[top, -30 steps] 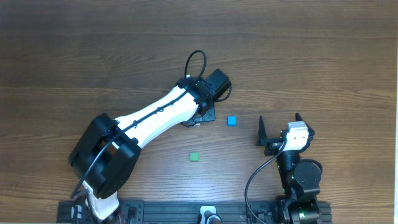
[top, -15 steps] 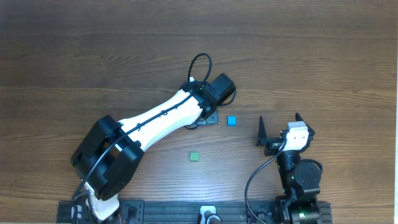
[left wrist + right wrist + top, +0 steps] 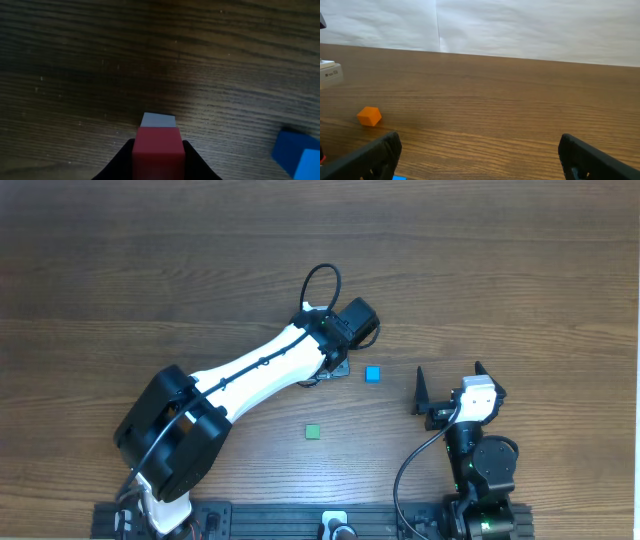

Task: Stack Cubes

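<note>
My left gripper [image 3: 156,152] is shut on a red cube [image 3: 156,146], held low over the wood. A pale grey block [image 3: 159,120] peeks out just past the red cube; whether the two touch I cannot tell. A blue cube [image 3: 297,156] lies close beside them, and in the top view this blue cube [image 3: 373,374] sits just right of the left arm's wrist [image 3: 340,330]. A green cube [image 3: 313,432] lies nearer the bases. My right gripper [image 3: 447,388] stands open and empty to the right of the blue cube. An orange cube [image 3: 369,116] rests farther off.
The wooden table [image 3: 520,270] has free room at the back and on both sides. The left arm's white link [image 3: 255,370] crosses the middle diagonally. A white wall [image 3: 530,25] stands behind the table's far edge.
The left arm's wrist moved slightly right and toward the bases over the first half second, then held still. The right arm and the loose cubes stayed put.
</note>
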